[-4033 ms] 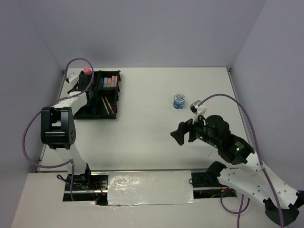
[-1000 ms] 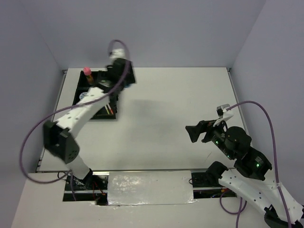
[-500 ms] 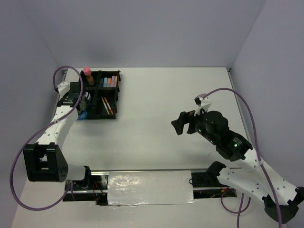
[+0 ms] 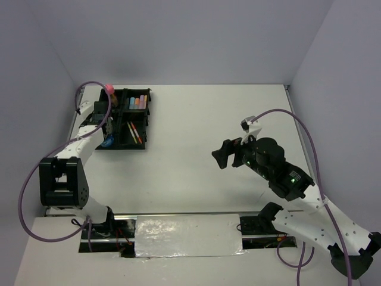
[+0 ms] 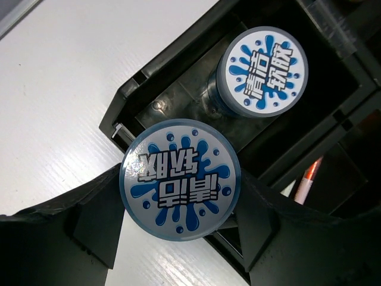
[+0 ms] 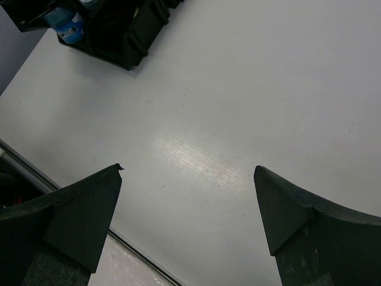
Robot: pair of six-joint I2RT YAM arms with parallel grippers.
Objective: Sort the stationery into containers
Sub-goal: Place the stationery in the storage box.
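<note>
Blue-splashed tin (image 5: 180, 196), lately out on the desk (image 6: 238, 89), now sits clamped in our left tool (image 5: 178, 182) at the tray (image 5: 156, 89) corner, near its twin (image 5: 262, 71) already inside. Our right tool (image 6: 187, 173) gapes empty. We judge only the drop remains.

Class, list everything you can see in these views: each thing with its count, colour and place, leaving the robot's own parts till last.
tray: one, black, four compartments, far left of the table
held tin: one, blue and white, at the tray's outer edge
second tin: one, blue and white, inside a tray compartment
tube: one, pink-capped, upright at the tray's far left corner
markers: about three, light blue, orange, pink, far right compartment
pens: two, orange and yellow-green, near right compartment
table: one, white
left fingers: black, shut on the held tin
right fingers: black, open above bare table
</note>
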